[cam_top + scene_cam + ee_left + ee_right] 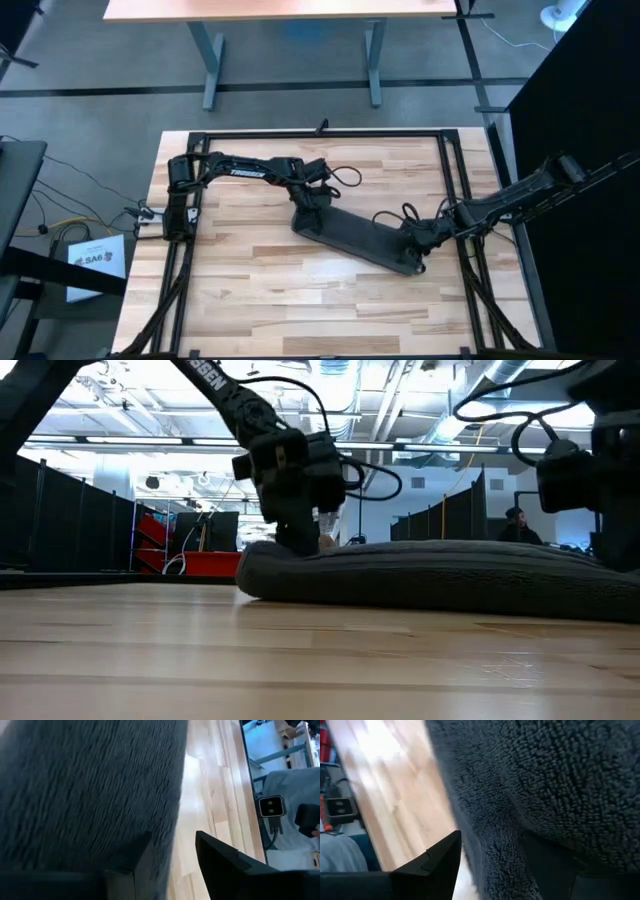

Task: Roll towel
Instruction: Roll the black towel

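Charcoal towel [355, 237], already a long roll, lies slantwise mid-tabletop [260, 300]. Left gripper [308, 214] and right gripper [418, 240] each straddle an end, fingers parted around the cloth, apparently steadying the roll.

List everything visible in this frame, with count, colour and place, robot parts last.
towel: one, dark grey, lying as a long narrow bundle slanting across the middle of the table
table: one, light wood top with a black frame, under both arms
desk: one, light wood top on grey legs, on the floor beyond the table
person: one, dark clothing, far back in the room in the low view
left gripper: one, black, at the towel's left end, one finger on either side of the towel's edge in its wrist view
right gripper: one, black, at the towel's right end, fingers straddling a fold of cloth
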### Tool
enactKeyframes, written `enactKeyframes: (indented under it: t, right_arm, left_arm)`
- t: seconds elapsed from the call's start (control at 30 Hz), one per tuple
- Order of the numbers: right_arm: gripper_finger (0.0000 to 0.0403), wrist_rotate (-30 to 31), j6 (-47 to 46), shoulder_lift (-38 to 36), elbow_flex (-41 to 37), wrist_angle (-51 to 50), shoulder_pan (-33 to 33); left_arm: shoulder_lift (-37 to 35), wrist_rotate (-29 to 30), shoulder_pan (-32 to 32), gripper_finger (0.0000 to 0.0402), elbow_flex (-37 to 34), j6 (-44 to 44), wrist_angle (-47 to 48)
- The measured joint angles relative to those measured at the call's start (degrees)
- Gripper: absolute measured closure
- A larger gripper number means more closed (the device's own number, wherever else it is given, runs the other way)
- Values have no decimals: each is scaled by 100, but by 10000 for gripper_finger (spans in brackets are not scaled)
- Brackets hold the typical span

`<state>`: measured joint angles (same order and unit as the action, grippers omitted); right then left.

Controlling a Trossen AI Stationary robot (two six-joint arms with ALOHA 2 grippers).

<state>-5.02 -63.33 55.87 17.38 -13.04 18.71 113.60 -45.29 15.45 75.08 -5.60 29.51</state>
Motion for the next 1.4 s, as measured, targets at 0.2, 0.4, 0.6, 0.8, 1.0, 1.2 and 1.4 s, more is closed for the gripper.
enactKeyframes:
  t: [0.2,0.4,0.6,0.8,1.0,1.2,1.4]
  right_arm:
    - [200,-172,338,-4,-52,-31,-459]
    - [200,-650,1070,0,-54,-105,-1357]
    - [200,-1369,1856,128,-63,-75,-2299]
    - [200,-2006,2505,845,-52,532,-2965]
    - [200,-2236,3245,1731,392,868,-3465]
    - [200,-2440,4023,2676,1256,451,-3735]
    - [200,-2586,4620,3178,1967,-261,-3767]
  left_arm:
    - [-4,-27,-12,267,-473,340,-311]
    - [-29,-74,-119,267,-981,779,-718]
    - [-219,-51,-168,268,-1332,948,-947]
    - [-1027,276,15,268,-1915,1219,-1365]
    - [-1529,500,234,268,-2575,1302,-1391]
    - [-1784,548,310,268,-2952,1458,-1549]
    - [-1803,570,307,268,-3053,1521,-1615]
